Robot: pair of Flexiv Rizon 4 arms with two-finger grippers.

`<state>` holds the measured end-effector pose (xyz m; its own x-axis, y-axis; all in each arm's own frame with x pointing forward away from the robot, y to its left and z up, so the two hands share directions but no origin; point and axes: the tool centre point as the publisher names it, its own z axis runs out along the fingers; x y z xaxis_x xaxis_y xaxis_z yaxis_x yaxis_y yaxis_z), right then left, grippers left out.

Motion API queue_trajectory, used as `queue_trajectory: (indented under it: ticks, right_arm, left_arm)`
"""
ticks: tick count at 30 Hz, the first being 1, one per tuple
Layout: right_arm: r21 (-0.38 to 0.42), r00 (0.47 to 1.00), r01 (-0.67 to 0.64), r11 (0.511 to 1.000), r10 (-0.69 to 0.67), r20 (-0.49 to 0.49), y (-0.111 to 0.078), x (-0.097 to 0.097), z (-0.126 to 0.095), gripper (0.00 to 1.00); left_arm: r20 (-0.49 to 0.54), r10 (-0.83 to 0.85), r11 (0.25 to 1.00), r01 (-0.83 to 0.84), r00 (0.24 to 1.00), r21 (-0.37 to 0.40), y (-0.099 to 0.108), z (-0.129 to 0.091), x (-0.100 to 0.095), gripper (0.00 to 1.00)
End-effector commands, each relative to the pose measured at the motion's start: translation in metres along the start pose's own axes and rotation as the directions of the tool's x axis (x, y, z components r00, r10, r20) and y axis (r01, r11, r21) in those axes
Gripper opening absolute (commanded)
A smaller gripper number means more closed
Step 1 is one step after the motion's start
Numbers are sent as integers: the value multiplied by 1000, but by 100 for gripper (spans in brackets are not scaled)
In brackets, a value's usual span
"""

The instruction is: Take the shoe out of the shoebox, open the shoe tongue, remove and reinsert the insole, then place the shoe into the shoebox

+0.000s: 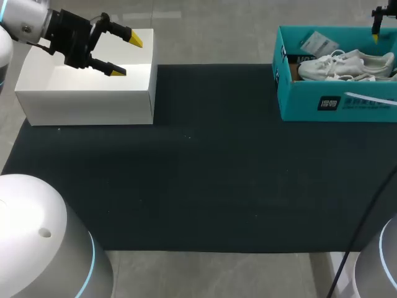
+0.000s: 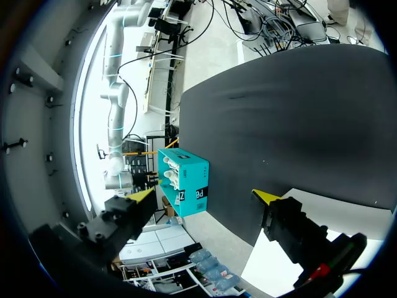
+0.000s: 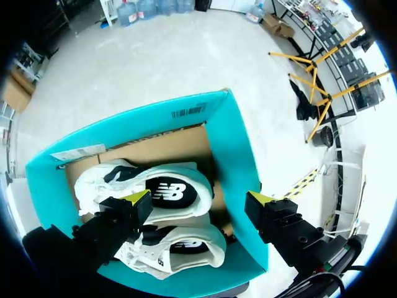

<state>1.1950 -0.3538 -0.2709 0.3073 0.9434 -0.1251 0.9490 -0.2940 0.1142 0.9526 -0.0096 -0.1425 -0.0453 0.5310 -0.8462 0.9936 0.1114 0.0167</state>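
Shoes (image 1: 347,65), two white ones, lie side by side on their sides inside the teal shoebox (image 1: 335,102), which stands at about 2 o'clock on the table (image 1: 205,273). A paper card (image 1: 319,43) is also in it, at the far end. The right gripper (image 3: 198,198) hangs above this shoebox (image 3: 242,167) with its fingers spread wide. It holds nothing and touches nothing; one yellow tip is over the shoes (image 3: 155,189) and the other is over the side wall. The left gripper (image 1: 126,56) is at about 10 o'clock, also wide apart and with nothing in it, above one white box (image 1: 84,93). One black mat (image 1: 205,174) covers the table between the two boxes.
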Motion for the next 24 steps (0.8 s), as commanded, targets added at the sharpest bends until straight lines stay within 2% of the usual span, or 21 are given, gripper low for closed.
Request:
queue_trajectory:
  ticks: [1,9,16,24]
  right_arm:
    - [-80,1000,4,997,-5,-16,-21,5,-30,100]
    - [-134,999,2,991,-9,-51,-44,21,-54,100]
    - [-133,997,-27,991,18,-73,-77,32,-61,100]
    - [-129,997,-48,991,39,-69,-104,42,-70,100]
  left_arm:
    - [-3,0,1000,0,1000,2,1,0,0,100]
    - [-3,0,1000,0,1000,2,1,0,0,100]
    - [-3,0,1000,0,1000,2,1,0,0,100]
    - [-3,0,1000,0,1000,2,1,0,0,100]
